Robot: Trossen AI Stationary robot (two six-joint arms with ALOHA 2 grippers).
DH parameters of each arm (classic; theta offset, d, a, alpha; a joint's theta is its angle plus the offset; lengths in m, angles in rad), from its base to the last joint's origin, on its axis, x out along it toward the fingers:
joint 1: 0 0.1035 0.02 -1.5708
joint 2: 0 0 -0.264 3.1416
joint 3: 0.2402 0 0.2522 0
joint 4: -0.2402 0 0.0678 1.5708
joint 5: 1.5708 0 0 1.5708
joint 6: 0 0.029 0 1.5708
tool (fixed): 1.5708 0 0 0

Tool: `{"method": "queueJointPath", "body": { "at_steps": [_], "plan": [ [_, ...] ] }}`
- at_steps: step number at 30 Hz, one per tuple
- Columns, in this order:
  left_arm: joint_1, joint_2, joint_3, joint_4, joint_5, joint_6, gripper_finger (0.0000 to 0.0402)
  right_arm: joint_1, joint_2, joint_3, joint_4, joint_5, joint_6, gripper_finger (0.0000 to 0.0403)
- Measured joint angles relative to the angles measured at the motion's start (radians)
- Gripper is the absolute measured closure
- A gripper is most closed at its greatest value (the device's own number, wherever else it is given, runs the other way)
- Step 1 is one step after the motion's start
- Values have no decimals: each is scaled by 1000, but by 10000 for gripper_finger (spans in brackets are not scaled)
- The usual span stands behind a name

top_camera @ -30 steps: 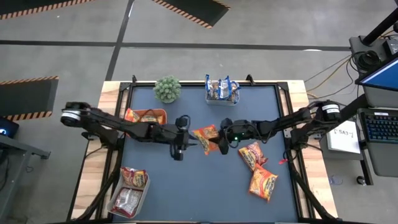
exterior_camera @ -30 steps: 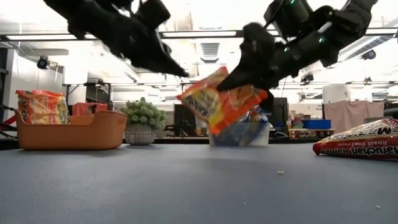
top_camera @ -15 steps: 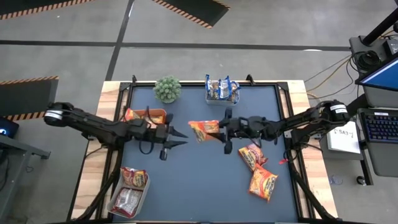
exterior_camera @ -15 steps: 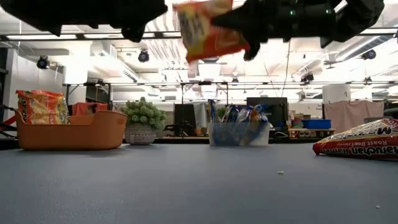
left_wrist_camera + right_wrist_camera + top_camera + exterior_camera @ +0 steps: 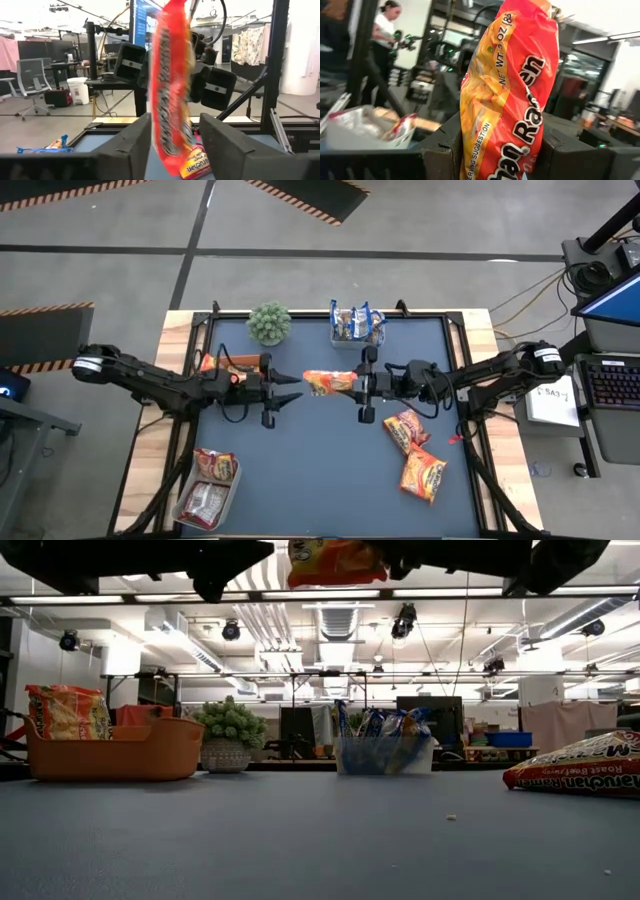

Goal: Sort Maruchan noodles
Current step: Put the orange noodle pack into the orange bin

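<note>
Both fingers of the right gripper (image 5: 362, 384) pinch an orange Maruchan packet (image 5: 329, 383) by one end, holding it high above the table so that its free end reaches toward the left gripper (image 5: 288, 385), whose fingers stand spread with the packet's edge hanging between them in the left wrist view but not yet touching either one. The risk, as a judgement, lies in the handover: the crinkly wrapper is slick and limp, so if the right fingers let go before the left ones close, or the left ones close only on the thin seam, the packet would likely drop to the table beneath them. Behind the left gripper sits the orange tray (image 5: 257, 361), with an orange packet (image 5: 67, 712) standing in it. Beyond the fingers, at the table's far edge, a clear tub (image 5: 355, 335) holds blue-and-yellow packets standing on end beside a small potted plant (image 5: 269, 323). Nearer the front on the left arm's side, another clear tub (image 5: 207, 502) seems to hold dark red packets, though the view there is poor. Two more orange packets (image 5: 412, 450) lie loose on the table just past the right gripper, unsorted.
</note>
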Motion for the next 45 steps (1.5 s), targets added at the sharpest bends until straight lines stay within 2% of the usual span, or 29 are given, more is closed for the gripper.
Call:
{"method": "queueJointPath", "body": {
  "at_steps": [8,14,18,22,32,36,41,45],
  "plan": [
    [2,87,62,-2,-12,12,164,0,0,0,-37,-6,-13,271],
    [5,156,115,-2,-19,14,149,0,5,0,-50,-10,-27,271],
    [6,183,149,-3,-19,30,163,0,5,0,-51,-74,-27,271],
    [6,198,171,-3,-22,41,187,0,4,0,-47,-77,-26,271],
    [6,202,170,-5,-21,56,298,-1,5,0,-54,-73,-7,267],
    [6,202,171,-6,-26,53,299,-3,5,0,-51,-72,11,247],
    [7,202,177,-12,-45,53,273,-2,-1,4,-57,-46,47,207],
    [6,197,179,-37,-106,52,283,-2,-12,14,-67,1,77,174]
  ]
}}
